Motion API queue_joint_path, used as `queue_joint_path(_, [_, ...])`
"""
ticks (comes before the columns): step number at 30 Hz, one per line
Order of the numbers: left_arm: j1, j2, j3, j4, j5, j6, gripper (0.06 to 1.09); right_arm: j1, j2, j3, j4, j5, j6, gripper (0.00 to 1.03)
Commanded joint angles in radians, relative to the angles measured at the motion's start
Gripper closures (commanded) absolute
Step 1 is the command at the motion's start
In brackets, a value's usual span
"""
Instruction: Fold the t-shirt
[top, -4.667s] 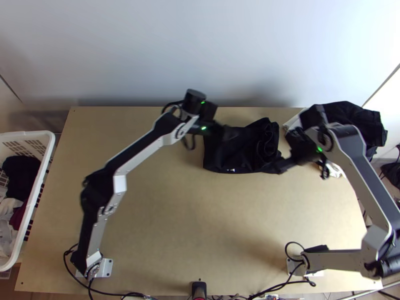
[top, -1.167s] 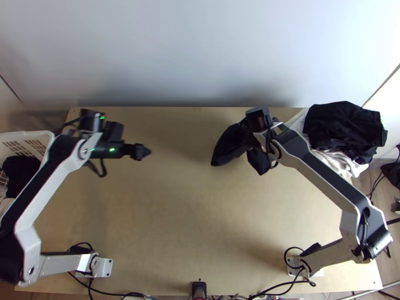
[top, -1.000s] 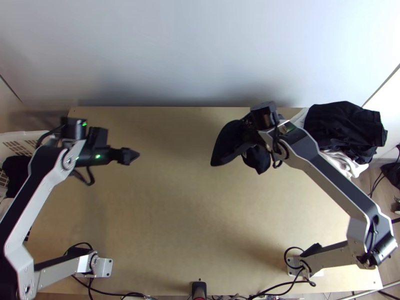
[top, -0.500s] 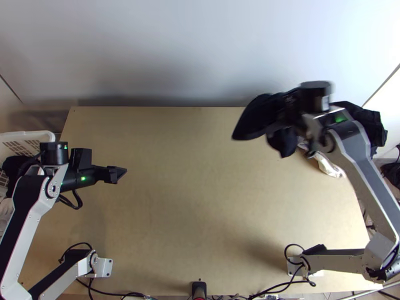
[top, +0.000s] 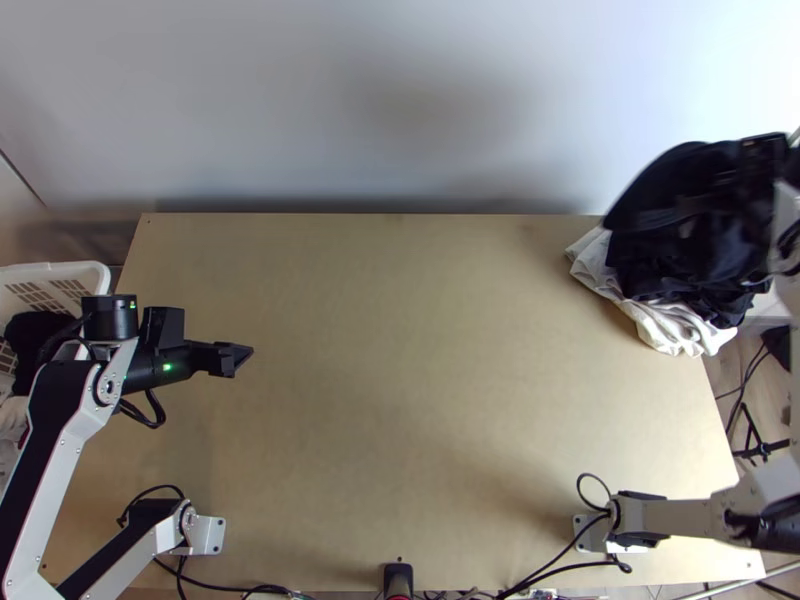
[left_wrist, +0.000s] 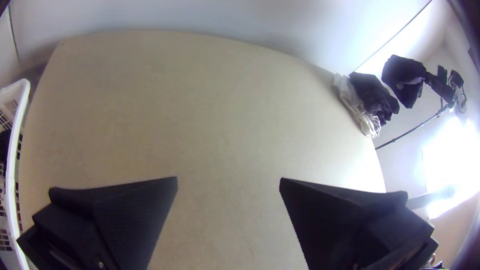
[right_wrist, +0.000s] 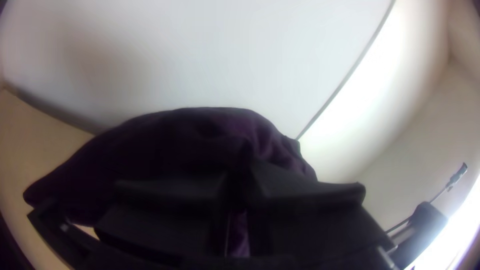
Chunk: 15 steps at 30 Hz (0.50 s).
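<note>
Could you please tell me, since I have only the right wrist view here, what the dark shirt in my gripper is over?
Observer: In the top view, the shirt overlaps a pile at the far right corner of the table, dark cloth lying on white cloth.
Operator: Thank you. And would you mind telling me how the left gripper stands?
Observer: The left wrist view shows the left gripper with its fingers wide apart and nothing between them but the tabletop beyond.
</note>
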Motion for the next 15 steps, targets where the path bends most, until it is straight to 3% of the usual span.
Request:
queue_joint_path(1, [0.001, -0.006, -0.028, 0.002, 0.0, 0.009, 0.1, -0.239, 0.124, 0.139, 0.035, -0.115, -0.053, 1.0])
queue_joint_path(8, [0.001, -0.031, -0.058, -0.006, 0.0, 0.014, 0.1, -0.311, 0.369, 0.422, 0.005, -0.147, -0.054, 1.0])
queue_joint_path(15, [0.002, -0.043, -0.066, -0.029, -0.012, 0.023, 0.1, -0.276, 0.495, 0.473, 0.037, -0.147, -0.033, 1.0])
